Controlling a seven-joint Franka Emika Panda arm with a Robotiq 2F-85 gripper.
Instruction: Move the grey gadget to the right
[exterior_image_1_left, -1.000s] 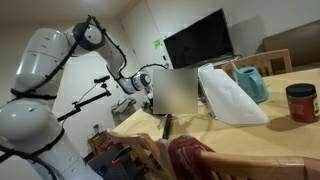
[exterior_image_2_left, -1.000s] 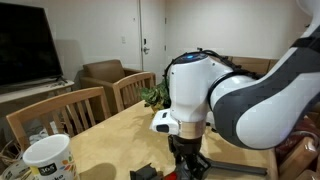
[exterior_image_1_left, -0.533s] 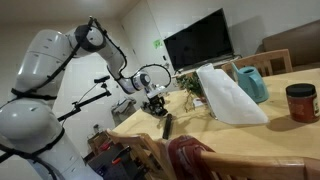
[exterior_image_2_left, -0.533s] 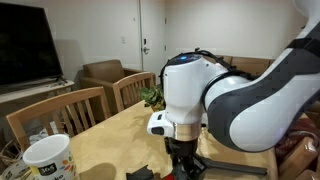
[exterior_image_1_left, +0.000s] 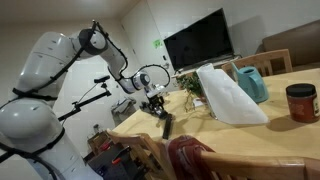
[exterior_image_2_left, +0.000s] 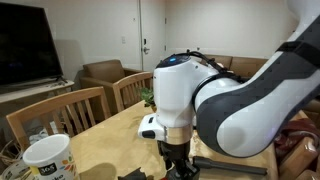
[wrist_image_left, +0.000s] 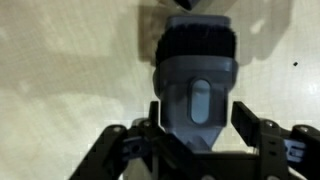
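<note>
Segments of the white robot arm (exterior_image_1_left: 45, 75) rise from the base, fold at a high elbow and stretch forward and down toward the near corner of the light wooden desk (exterior_image_1_left: 260, 140). In an exterior view the bulky white wrist joint (exterior_image_2_left: 185, 95) fills the middle of the picture, with the forearm coming in from the upper right edge and the wrist pointing straight down. The black claw (exterior_image_1_left: 157, 106) hangs vertically just over the desk edge.

The dark grey, stubby gadget (exterior_image_1_left: 166, 126) lies flat on the desk directly beneath the claw. In the wrist view the gadget (wrist_image_left: 197, 70) runs lengthwise away from the camera, its narrower end reaching in between the two black fingers (wrist_image_left: 155, 122). The claw (wrist_image_left: 199, 110) is spread wide, one finger on each side of the gadget; whether the pads touch its flanks cannot be told.

Farther along the desk stand a white crumpled bag (exterior_image_1_left: 228, 95), a teal pitcher (exterior_image_1_left: 253, 83) just behind it and a red jar with a dark lid (exterior_image_1_left: 300, 102). A white printed canister (exterior_image_2_left: 48, 158) sits near the other camera.
</note>
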